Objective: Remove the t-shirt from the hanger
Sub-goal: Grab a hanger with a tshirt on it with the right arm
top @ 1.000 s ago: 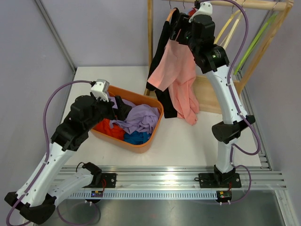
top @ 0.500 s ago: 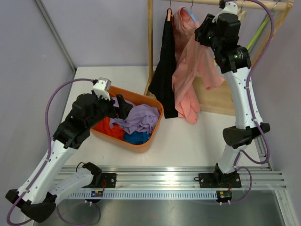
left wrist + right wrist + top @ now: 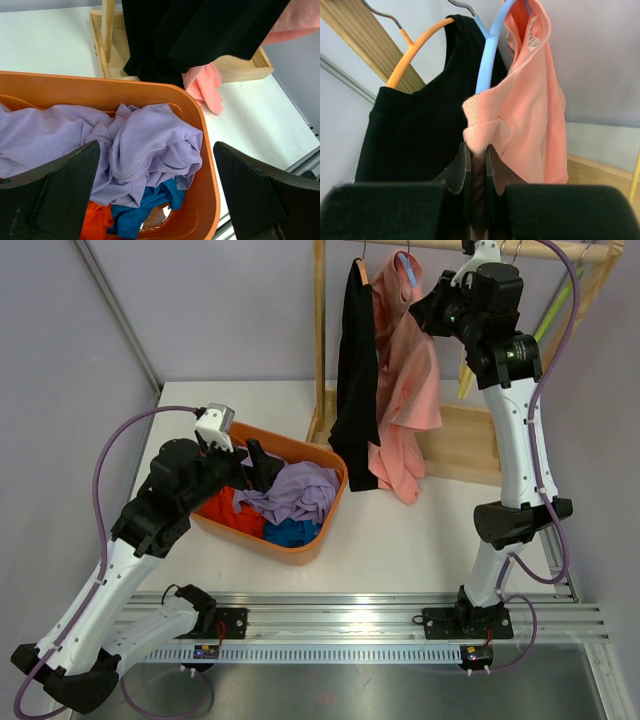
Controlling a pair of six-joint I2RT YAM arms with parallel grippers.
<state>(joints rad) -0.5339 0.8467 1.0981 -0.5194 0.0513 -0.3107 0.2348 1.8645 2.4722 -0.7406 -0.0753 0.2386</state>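
Note:
A pink t-shirt [image 3: 405, 370] hangs on a blue hanger [image 3: 408, 268] from the wooden rail, beside a black garment [image 3: 355, 390] on an orange hanger [image 3: 358, 272]. My right gripper [image 3: 430, 310] is up at the rail, right of the shirt's top. In the right wrist view the right gripper [image 3: 476, 152] is shut on a fold of the pink t-shirt [image 3: 535, 110] just below the blue hanger [image 3: 487, 55]. My left gripper [image 3: 255, 465] hovers open over the orange basket; in its wrist view the left gripper [image 3: 156, 145] holds nothing.
The orange basket [image 3: 325, 530] holds purple, blue and orange clothes. The wooden rack post [image 3: 320, 330] and its base tray [image 3: 460, 440] stand behind it. More hangers hang at the rail's right end [image 3: 545, 320]. The black garment [image 3: 415, 130] hangs close to the left of my right fingers.
My right arm swung right to the rail, and its jaws closed on the pink fabric. The shirt settled back to hanging. The left arm stayed still.

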